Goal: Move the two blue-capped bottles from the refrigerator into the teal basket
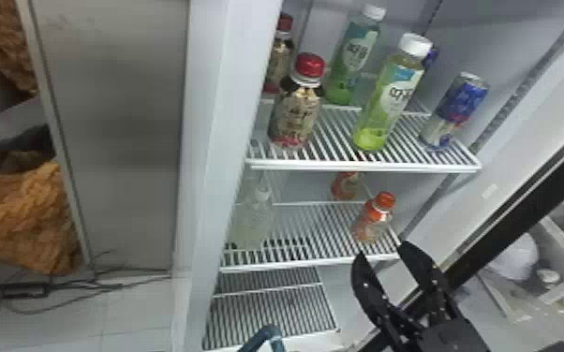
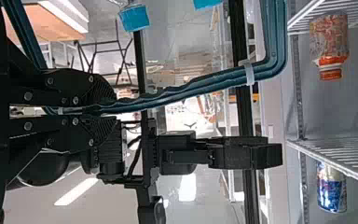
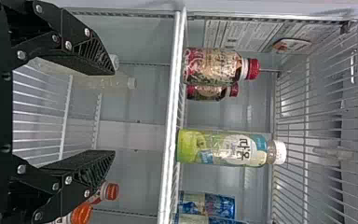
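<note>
In the head view my right gripper (image 1: 382, 250) stands open before the middle shelf's right front, near an orange-capped bottle. In the right wrist view the right gripper (image 3: 114, 112) has a wide gap with nothing gripped. The teal basket's handle (image 1: 269, 333) shows at the head view's bottom edge. My left gripper (image 2: 105, 108) is shut on that basket handle (image 2: 191, 88) in the left wrist view. One blue cap (image 2: 134, 17) and part of another blue cap (image 2: 207, 3) appear beside the handle; whether both bottles are inside the basket, I cannot tell.
The refrigerator's upper shelf (image 1: 365, 165) holds red-capped bottles (image 1: 295, 112), green bottles (image 1: 384, 103) and a blue can (image 1: 456, 110). On the middle shelf (image 1: 304, 264) are pale bottles (image 1: 253, 220) and orange-capped bottles (image 1: 372, 222). The dark-edged door frame (image 1: 520, 215) slants beside the right gripper.
</note>
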Robot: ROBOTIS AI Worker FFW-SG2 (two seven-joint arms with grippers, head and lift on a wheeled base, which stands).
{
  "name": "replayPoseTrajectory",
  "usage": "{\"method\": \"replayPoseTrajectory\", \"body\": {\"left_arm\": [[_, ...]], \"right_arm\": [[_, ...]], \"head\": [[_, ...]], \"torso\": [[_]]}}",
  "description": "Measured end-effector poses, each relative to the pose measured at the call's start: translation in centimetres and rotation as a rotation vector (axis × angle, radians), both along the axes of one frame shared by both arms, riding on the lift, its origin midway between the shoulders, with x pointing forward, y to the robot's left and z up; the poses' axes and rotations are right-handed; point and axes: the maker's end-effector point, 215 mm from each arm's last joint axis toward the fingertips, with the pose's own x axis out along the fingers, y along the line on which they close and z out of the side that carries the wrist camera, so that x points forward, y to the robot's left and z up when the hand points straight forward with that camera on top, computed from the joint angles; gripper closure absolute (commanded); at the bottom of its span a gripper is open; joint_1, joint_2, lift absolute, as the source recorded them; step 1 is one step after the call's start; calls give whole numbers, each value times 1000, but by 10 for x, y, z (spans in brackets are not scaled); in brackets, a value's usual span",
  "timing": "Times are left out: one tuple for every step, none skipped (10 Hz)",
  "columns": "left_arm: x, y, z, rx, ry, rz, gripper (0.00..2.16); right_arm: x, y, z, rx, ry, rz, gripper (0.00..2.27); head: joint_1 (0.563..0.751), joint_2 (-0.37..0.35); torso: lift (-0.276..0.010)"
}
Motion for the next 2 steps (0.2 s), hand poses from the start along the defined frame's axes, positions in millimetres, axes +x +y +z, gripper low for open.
{"method": "replayPoseTrajectory", "body": {"left_arm": [[0, 0, 0, 0, 0, 0, 1088], [0, 0, 0, 0, 0, 0, 1088]], "right_arm": [[0, 0, 0, 0, 0, 0, 456], [0, 0, 0, 1, 0, 0, 456]], "head": [[695, -350], [695, -350]], "torso": [[-152], [-152]]}}
